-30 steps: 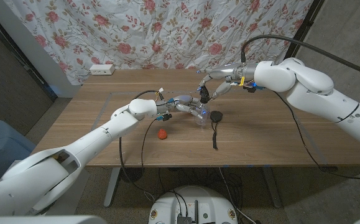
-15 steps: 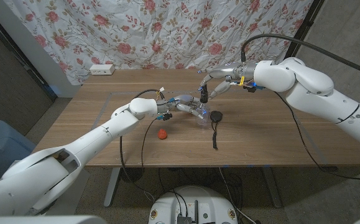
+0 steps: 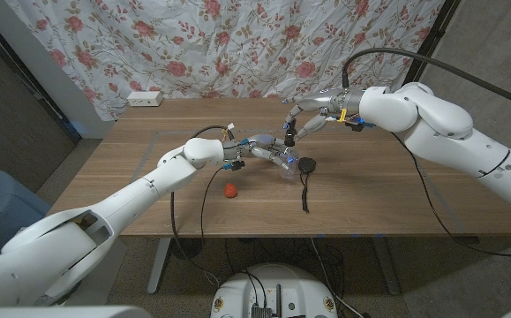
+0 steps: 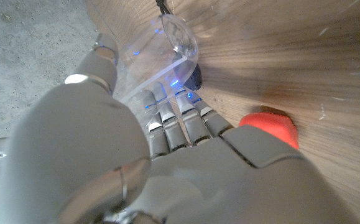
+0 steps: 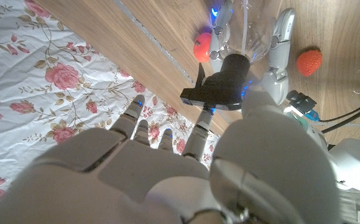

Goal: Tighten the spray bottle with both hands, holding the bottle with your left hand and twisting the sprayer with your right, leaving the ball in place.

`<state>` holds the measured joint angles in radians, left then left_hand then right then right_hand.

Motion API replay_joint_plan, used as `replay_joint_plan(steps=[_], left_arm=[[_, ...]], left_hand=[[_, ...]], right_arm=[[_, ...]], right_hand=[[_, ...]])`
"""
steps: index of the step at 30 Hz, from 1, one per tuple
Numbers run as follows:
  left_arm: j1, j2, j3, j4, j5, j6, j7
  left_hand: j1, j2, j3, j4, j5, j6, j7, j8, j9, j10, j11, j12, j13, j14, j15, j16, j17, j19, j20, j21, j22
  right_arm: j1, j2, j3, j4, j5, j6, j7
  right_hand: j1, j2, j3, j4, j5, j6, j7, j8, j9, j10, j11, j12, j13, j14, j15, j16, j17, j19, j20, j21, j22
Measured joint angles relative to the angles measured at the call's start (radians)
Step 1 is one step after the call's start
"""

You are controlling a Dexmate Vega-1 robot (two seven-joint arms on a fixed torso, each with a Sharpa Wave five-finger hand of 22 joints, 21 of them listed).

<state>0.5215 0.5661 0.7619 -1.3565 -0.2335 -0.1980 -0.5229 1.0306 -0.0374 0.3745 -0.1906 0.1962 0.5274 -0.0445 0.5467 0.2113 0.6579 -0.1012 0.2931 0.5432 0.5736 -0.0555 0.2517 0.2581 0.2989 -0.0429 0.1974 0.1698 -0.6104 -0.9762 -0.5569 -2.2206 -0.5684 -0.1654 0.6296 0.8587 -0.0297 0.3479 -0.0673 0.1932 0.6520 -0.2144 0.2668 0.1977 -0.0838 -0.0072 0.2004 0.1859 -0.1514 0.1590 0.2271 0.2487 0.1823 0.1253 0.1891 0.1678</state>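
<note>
A: Where is the bottle?

B: Near the middle of the table, clear plastic, with the left hand wrapped around it. In the left wrist view the fingers curl against its clear wall.

A: And the sprayer?

B: A black head on the bottle's top. The right hand is on it: the right wrist view shows the sprayer between a finger on one side and the thumb on the other, both touching it. So the right hand grips the sprayer and the left hand grips the bottle.

A: The ball?

B: I see two small red-orange things in the right wrist view, one apart on the table and one just behind the bottle. From the head only the red one is clear, in front of the left wrist. I cannot tell which is the ball.

A: Anything else there?

B: A black round thing with a cord just right of the bottle, a white power strip at the far left edge, and a flowered curtain behind.
</note>
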Motion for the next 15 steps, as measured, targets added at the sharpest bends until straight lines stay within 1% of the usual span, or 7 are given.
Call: replay_joint_plan(steps=[2, 3, 6, 8, 13, 14, 15], left_arm=[[0.000, 0.002, 0.000, -0.003, 0.002, 0.000, 0.002], [0.000, 0.002, 0.000, -0.005, 0.004, 0.000, 0.003], [0.001, 0.004, 0.000, -0.009, 0.007, 0.000, 0.006], [0.003, 0.005, 0.000, -0.012, 0.009, 0.000, 0.012], [0.009, 0.008, -0.002, -0.018, 0.014, 0.000, 0.020], [0.009, 0.009, -0.002, -0.019, 0.014, 0.000, 0.021], [0.010, 0.009, -0.003, -0.020, 0.015, 0.000, 0.022]], left_hand=[[0.000, 0.000, 0.000, 0.000, 0.000, 0.000, 0.000, 0.000, 0.000, 0.002, 0.001, 0.000, 0.000, 0.000, 0.000, 0.003, 0.000, 0.007, 0.001, 0.000, 0.000], [0.000, 0.000, 0.000, 0.000, 0.000, 0.000, 0.000, 0.000, 0.000, 0.001, 0.001, 0.000, 0.000, 0.005, 0.000, 0.004, 0.000, 0.009, 0.002, 0.000, 0.000], [0.000, 0.000, 0.000, 0.000, 0.000, 0.000, 0.000, 0.000, 0.000, 0.001, 0.001, 0.001, 0.000, 0.009, 0.002, 0.004, 0.000, 0.009, 0.002, 0.000, 0.000], [0.000, 0.000, 0.000, 0.000, 0.000, 0.000, 0.000, 0.000, 0.000, 0.001, 0.001, 0.001, 0.000, 0.014, -0.003, 0.004, 0.000, 0.009, 0.002, 0.000, 0.000], [0.000, 0.000, 0.000, 0.000, 0.000, 0.000, 0.000, 0.000, 0.000, 0.002, 0.002, 0.001, 0.000, 0.020, 0.002, 0.010, 0.000, 0.020, 0.002, 0.000, 0.000], [0.000, 0.000, 0.000, 0.000, 0.000, 0.000, 0.000, 0.000, 0.000, 0.004, 0.004, 0.001, 0.000, 0.020, 0.002, 0.011, 0.000, 0.020, 0.002, 0.000, 0.000], [0.000, 0.000, 0.000, 0.000, 0.000, 0.011, 0.011, 0.000, 0.000, 0.013, 0.013, 0.001, 0.000, 0.020, 0.002, 0.012, 0.000, 0.020, 0.002, 0.000, 0.000]], right_arm=[[-0.002, 0.000, -0.001, -0.005, -0.007, -0.007, 0.001], [-0.003, 0.000, -0.002, -0.008, -0.011, -0.010, 0.002], [-0.005, 0.000, -0.004, -0.013, -0.023, -0.018, 0.004], [-0.008, 0.001, -0.007, -0.020, -0.033, -0.025, 0.006], [-0.012, 0.004, -0.016, -0.033, -0.077, -0.048, 0.009], [-0.013, 0.004, -0.017, -0.034, -0.083, -0.050, 0.009], [-0.014, 0.005, -0.019, -0.037, -0.092, -0.053, 0.011]], right_hand=[[-0.013, 0.002, 0.000, 0.000, 0.000, 0.011, 0.000, 0.004, 0.000, 0.005, 0.005, 0.000, 0.000, 0.004, -0.004, 0.002, 0.000, 0.011, 0.003, 0.000, 0.000], [-0.014, 0.004, -0.004, 0.004, 0.000, 0.020, 0.001, 0.008, 0.000, 0.009, 0.002, 0.000, 0.000, 0.004, -0.004, 0.005, 0.000, 0.013, 0.001, 0.000, 0.000], [-0.024, 0.013, -0.004, 0.004, -0.001, 0.039, 0.000, 0.012, 0.000, 0.023, 0.002, 0.007, 0.000, 0.010, -0.009, 0.008, 0.000, 0.014, 0.000, 0.000, 0.000], [-0.034, 0.002, -0.004, 0.004, -0.001, 0.049, 0.002, 0.014, 0.000, 0.029, 0.000, 0.007, 0.000, 0.016, -0.009, 0.008, 0.000, 0.015, -0.001, 0.000, 0.000], [-0.045, 0.011, -0.010, 0.007, -0.001, 0.079, 0.003, 0.020, 0.000, 0.066, -0.006, 0.015, 0.000, 0.030, -0.016, 0.017, 0.000, 0.031, -0.005, 0.000, 0.000], [-0.057, 0.011, -0.014, 0.008, -0.001, 0.082, 0.007, 0.024, 0.000, 0.066, -0.005, 0.015, 0.000, 0.031, -0.017, 0.018, 0.000, 0.032, -0.004, 0.000, 0.000], [-0.061, 0.006, -0.016, 0.007, -0.001, 0.086, 0.003, 0.026, 0.001, 0.070, -0.002, 0.015, 0.000, 0.035, -0.019, 0.019, 0.000, 0.036, 0.000, 0.000, 0.000]])
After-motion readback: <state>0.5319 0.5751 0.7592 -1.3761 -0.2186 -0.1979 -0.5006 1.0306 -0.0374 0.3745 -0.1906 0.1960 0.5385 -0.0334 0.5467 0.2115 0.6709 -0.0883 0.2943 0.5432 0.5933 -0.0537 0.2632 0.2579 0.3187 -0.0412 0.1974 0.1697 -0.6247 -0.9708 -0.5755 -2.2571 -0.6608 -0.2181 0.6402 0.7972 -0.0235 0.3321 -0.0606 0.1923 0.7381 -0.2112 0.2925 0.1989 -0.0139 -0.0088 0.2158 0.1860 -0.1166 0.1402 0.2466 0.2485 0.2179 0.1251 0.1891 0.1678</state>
